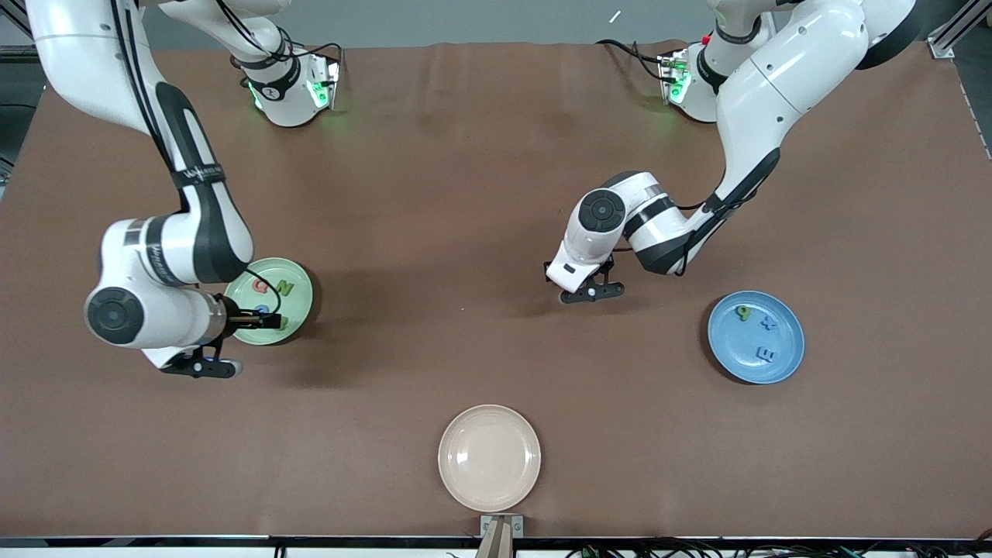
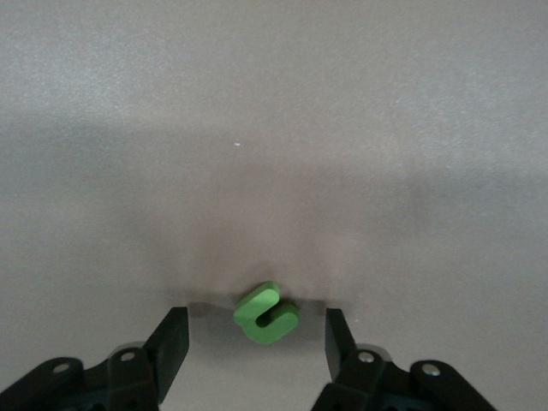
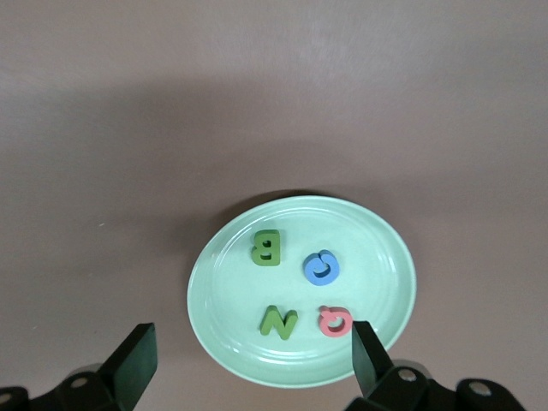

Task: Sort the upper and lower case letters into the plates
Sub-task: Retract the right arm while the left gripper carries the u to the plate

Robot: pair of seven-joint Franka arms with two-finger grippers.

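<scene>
A small green letter (image 2: 266, 312), shaped like a hook, lies on the brown table between the fingers of my left gripper (image 2: 254, 342). The jaws stand open on either side of it without touching it. In the front view the left hand (image 1: 575, 277) is low over the middle of the table and hides that letter. My right gripper (image 3: 253, 360) hangs open and empty over the rim of the mint green plate (image 3: 214, 282), which holds a green B (image 3: 266, 247), a blue letter (image 3: 322, 266), a green N (image 3: 279, 322) and a pink Q (image 3: 334, 321). The blue plate (image 1: 787, 310) holds three letters.
A cream-beige plate (image 1: 489, 457) with nothing on it sits near the table's front edge, nearest the front camera. The mint green plate (image 1: 298, 277) lies toward the right arm's end and the blue plate toward the left arm's end. Both arm bases stand along the back edge.
</scene>
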